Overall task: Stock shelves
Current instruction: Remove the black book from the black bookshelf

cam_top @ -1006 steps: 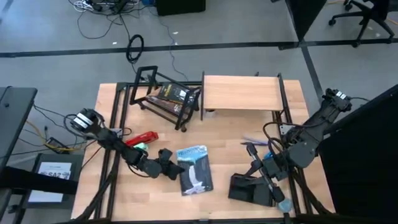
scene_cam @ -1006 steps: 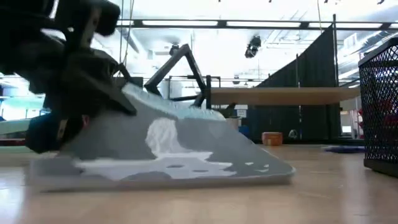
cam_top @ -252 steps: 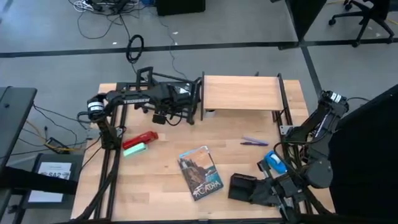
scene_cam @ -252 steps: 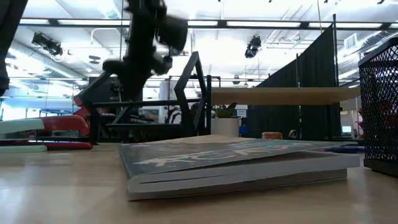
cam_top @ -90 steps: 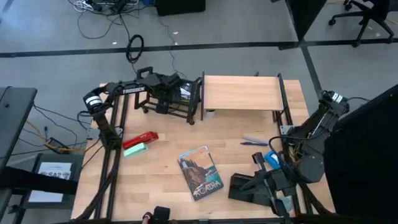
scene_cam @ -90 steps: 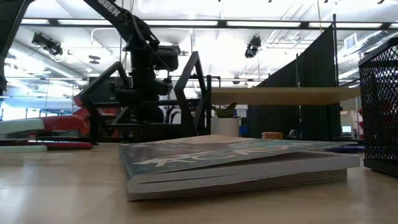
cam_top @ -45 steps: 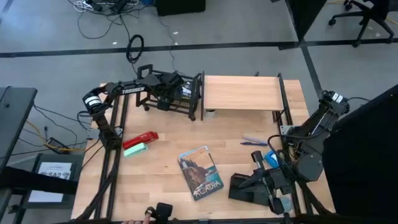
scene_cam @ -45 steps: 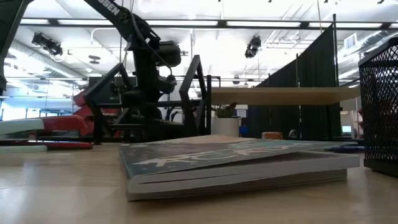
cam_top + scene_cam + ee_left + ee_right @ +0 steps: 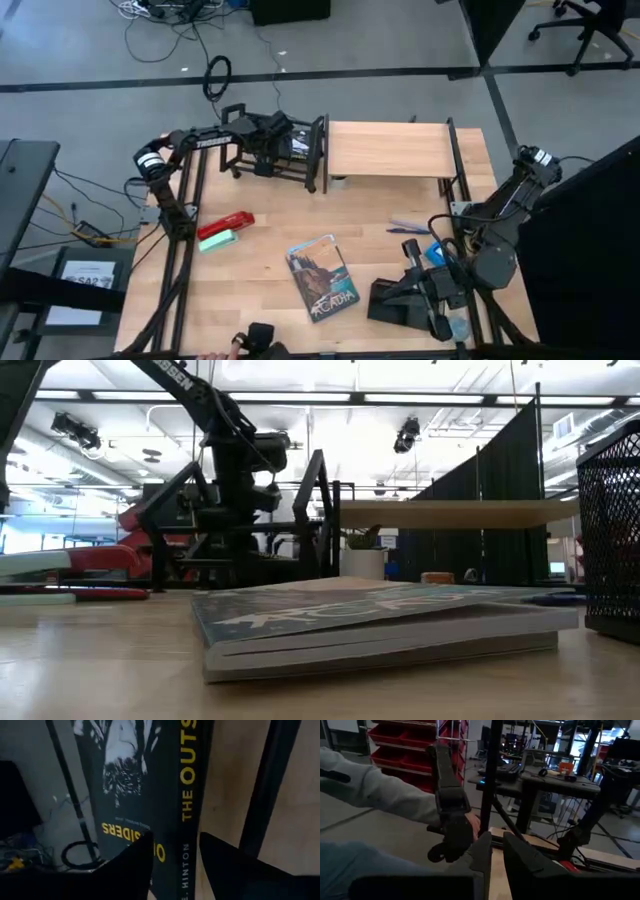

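The right gripper (image 9: 425, 300) sits low at the near right corner over a black mesh tray (image 9: 398, 304), and its fingers (image 9: 485, 852) are close together with only a thin gap and nothing between them. A book (image 9: 323, 277) lies flat mid-table. Far back, the left gripper (image 9: 268, 150) reaches into the black rack (image 9: 300, 158), beside the wood shelf (image 9: 388, 150); only its wrist view shows its open fingers (image 9: 135, 862) on each side of a dark book's spine (image 9: 187, 780), the rest of which is cut off.
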You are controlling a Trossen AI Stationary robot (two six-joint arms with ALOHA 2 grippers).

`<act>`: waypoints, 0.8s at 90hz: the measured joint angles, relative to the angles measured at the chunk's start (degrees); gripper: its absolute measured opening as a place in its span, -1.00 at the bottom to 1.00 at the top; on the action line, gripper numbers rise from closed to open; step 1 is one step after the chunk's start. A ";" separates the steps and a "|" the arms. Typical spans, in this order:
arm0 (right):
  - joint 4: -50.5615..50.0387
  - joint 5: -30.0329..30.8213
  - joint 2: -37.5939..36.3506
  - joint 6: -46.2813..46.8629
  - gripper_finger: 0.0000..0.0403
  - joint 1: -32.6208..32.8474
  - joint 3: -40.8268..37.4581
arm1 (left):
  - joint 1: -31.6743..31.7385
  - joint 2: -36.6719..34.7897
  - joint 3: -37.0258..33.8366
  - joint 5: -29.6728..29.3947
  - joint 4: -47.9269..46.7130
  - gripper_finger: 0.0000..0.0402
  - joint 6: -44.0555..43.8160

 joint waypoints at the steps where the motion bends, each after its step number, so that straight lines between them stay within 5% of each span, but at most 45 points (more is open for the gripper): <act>1: -0.01 0.00 0.00 0.00 -0.90 0.00 0.00 | 0.00 0.10 0.00 -0.13 -0.05 -0.34 -0.27; 22: 0.02 -0.02 0.00 0.12 -0.90 0.00 0.00 | -0.10 0.54 -0.02 -3.17 0.12 -0.86 -3.02; 37: 0.06 -0.02 0.00 1.18 -0.90 0.00 0.00 | -1.39 -0.36 -0.12 -7.69 0.55 -0.88 -5.34; 72: 0.11 -0.03 0.00 5.35 -0.90 0.72 0.00 | -13.11 -8.61 10.64 -39.53 -2.14 -0.88 -5.28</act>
